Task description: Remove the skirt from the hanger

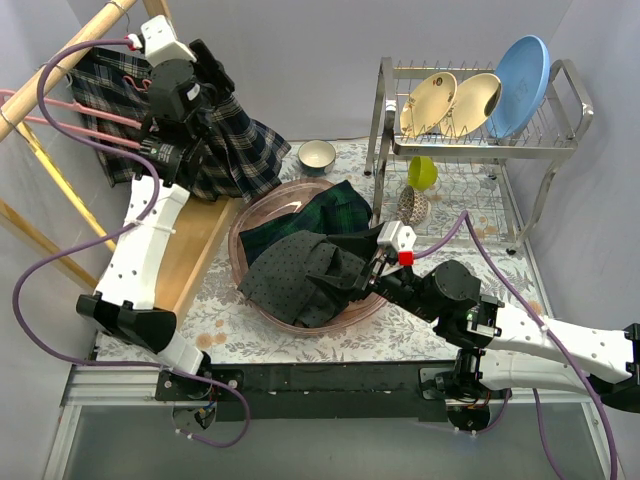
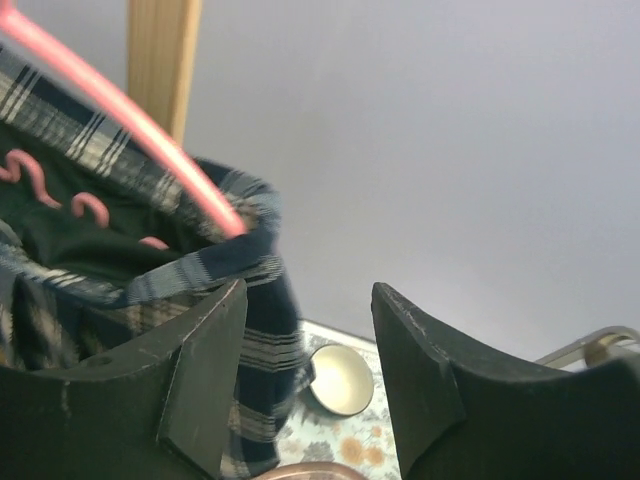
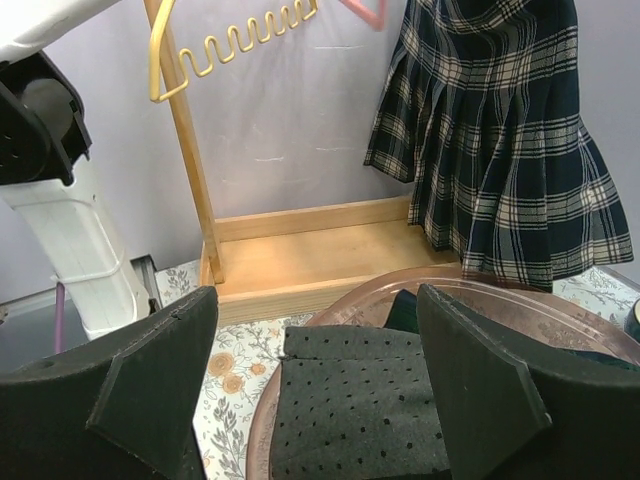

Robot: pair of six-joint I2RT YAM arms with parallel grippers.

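A dark plaid skirt [image 1: 240,150] hangs on a pink hanger [image 1: 95,115] from the wooden rack at the far left. My left gripper [image 1: 222,78] is open at the skirt's top edge. In the left wrist view [image 2: 310,340] its left finger [image 2: 200,370] lies against the waistband [image 2: 240,265], with the pink hanger bar [image 2: 130,125] running through it; nothing is between the jaws. My right gripper [image 1: 350,280] is open and empty high over a grey dotted garment [image 3: 360,400] in the pink basin [image 1: 262,207]. The skirt also shows in the right wrist view [image 3: 500,150].
The basin also holds a green plaid garment [image 1: 335,208]. The rack's wooden base [image 1: 195,250] lies left of the basin. A small bowl [image 1: 317,155] sits behind it. A dish rack [image 1: 480,140] with plates stands at the back right. A yellow hanger [image 3: 230,45] hangs on the rack.
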